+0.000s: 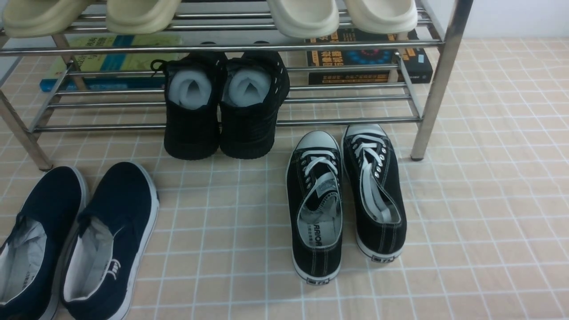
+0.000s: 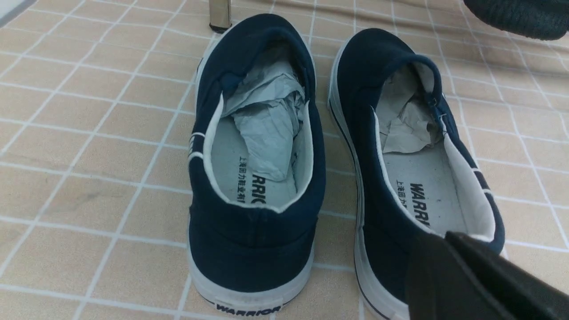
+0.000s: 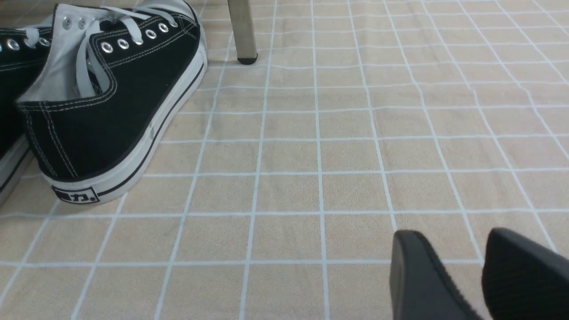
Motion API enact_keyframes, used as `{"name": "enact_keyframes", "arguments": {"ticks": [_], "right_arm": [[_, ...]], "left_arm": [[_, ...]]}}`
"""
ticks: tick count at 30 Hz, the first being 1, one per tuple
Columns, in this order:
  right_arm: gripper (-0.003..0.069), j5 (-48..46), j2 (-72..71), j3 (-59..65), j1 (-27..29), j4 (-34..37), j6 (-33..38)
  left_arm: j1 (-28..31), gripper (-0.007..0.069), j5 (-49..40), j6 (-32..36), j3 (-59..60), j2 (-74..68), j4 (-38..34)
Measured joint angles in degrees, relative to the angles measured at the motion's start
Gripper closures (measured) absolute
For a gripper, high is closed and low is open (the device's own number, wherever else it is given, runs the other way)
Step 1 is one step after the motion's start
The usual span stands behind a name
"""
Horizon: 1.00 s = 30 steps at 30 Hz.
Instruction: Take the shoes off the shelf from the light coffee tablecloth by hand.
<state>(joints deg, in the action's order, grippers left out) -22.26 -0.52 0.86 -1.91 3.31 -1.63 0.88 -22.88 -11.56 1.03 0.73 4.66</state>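
The navy slip-on shoes (image 1: 80, 231) stand side by side on the light coffee tablecloth (image 1: 489, 200) at the front left, before the steel shelf's (image 1: 438, 89) left leg. In the left wrist view the pair (image 2: 253, 249) shows from behind, stuffed with paper. My left gripper (image 2: 440, 238) is shut, its fingers pressed together, right at the heel of the shoe nearer it (image 2: 382, 213); nothing shows between them. My right gripper (image 3: 449, 240) is open and empty, low over bare cloth. Neither gripper shows in the front view.
Black lace-up sneakers (image 1: 346, 195) stand on the cloth before the shelf's right half, left of my right gripper (image 3: 111, 111). All-black foam-stuffed shoes (image 1: 222, 106) sit on the lower tier, heels overhanging. Cream slippers (image 1: 302, 18) fill the top tier. Books (image 1: 369, 58) lie behind. A shelf leg (image 3: 242, 31) stands ahead.
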Motion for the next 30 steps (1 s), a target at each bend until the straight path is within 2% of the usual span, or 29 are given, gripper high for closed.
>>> {"name": "enact_keyframes", "arguments": {"ticks": [30], "right_arm": [[0.0420,0.0,0.0,0.0,0.0,0.0,0.0]], "left_arm": [[0.0,0.0547,0.2,0.0,0.1,0.0,1.3]]}}
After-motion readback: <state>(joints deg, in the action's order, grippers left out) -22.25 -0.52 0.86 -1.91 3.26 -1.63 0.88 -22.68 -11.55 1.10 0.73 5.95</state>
